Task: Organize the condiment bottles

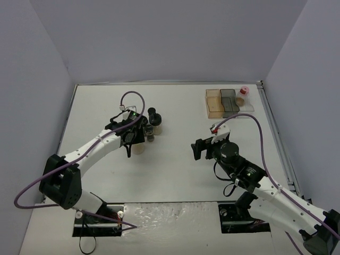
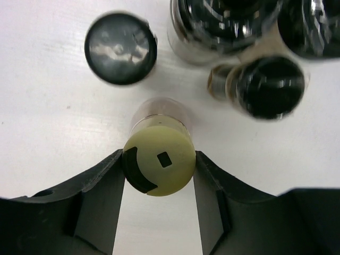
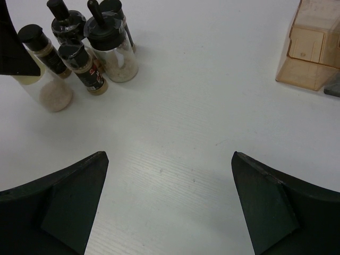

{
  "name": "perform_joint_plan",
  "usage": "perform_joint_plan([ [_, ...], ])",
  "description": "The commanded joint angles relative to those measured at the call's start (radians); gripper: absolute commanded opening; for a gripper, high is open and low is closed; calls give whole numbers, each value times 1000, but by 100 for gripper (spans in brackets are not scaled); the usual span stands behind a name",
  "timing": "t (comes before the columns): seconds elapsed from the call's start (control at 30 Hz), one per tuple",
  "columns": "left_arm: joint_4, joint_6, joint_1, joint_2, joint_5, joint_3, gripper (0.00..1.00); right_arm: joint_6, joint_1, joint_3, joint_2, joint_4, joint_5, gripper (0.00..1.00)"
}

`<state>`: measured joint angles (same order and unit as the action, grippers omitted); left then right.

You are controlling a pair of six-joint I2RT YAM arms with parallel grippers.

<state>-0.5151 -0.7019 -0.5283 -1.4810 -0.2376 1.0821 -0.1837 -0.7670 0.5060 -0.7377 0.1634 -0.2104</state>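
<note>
1. The white table holds the whole job. The jars stand far to the left and the tray far to the right, well apart.
2. The left arm reaches out to the jar group. Its left gripper is clamped from both sides on the cap of the yellow-capped jar, which stands upright on the table at the near edge of the group.
3. The right arm waits mid-table. The right gripper has its jaws spread wide with nothing between them, hovering over bare table between the jars and the tray.
4. The tray sits at the far right, with amber, grey and clear sections side by side. The amber and grey sections look empty from here.
5. The black-capped jars, five of them, stand bunched close together just beyond the yellow-capped one, none in the tray.
6. The pink-capped jar stands at the tray's far right end. It seems to sit in the clear section, though I can't be sure.
7. By my reckoning the work is barely begun. At most one jar of seven is placed, one is gripped but not lifted, and five are untouched.
</note>
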Motion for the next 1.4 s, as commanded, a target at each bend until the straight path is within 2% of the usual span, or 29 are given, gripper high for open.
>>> perform_joint_plan([
  [0.0, -83, 52, -80, 121, 35, 1, 23, -14, -3, 52, 29, 29, -41, 98],
  [0.2, -27, 80, -269, 117, 89, 26, 24, -21, -3, 85, 67, -13, -97, 98],
  [0.3, 45, 96, -343, 51, 110, 83, 24, -33, -2, 94, 90, -31, -148, 98],
  [0.37, 63, 120, -379, -57, 115, 189, 24, -46, -2, 100, 112, -61, -184, 98],
  [0.53, 96, 193, -400, -241, 130, 408, 24, -85, -3, 112, 158, -116, -237, 98],
  [0.73, 27, 257, -400, -412, 115, 617, 24, -115, -3, 113, 218, -193, -281, 98],
  [0.93, 6, 264, -397, -501, 123, 668, 33, -128, -2, 109, 225, -209, -303, 98],
  [1.0, 6, 263, -397, -512, 123, 667, 41, -126, -3, 112, 221, -210, -306, 98],
  [1.07, 11, 263, -397, -509, 124, 662, 54, -125, -3, 114, 215, -210, -305, 98],
  [1.13, 13, 267, -396, -491, 123, 662, 72, -126, -3, 119, 204, -209, -303, 98],
  [1.27, -2, 275, -382, -430, 113, 675, 94, -116, -2, 136, 161, -205, -287, 98],
  [1.37, -13, 269, -349, -346, 100, 670, 97, -88, -3, 161, 113, -199, -257, 99],
])
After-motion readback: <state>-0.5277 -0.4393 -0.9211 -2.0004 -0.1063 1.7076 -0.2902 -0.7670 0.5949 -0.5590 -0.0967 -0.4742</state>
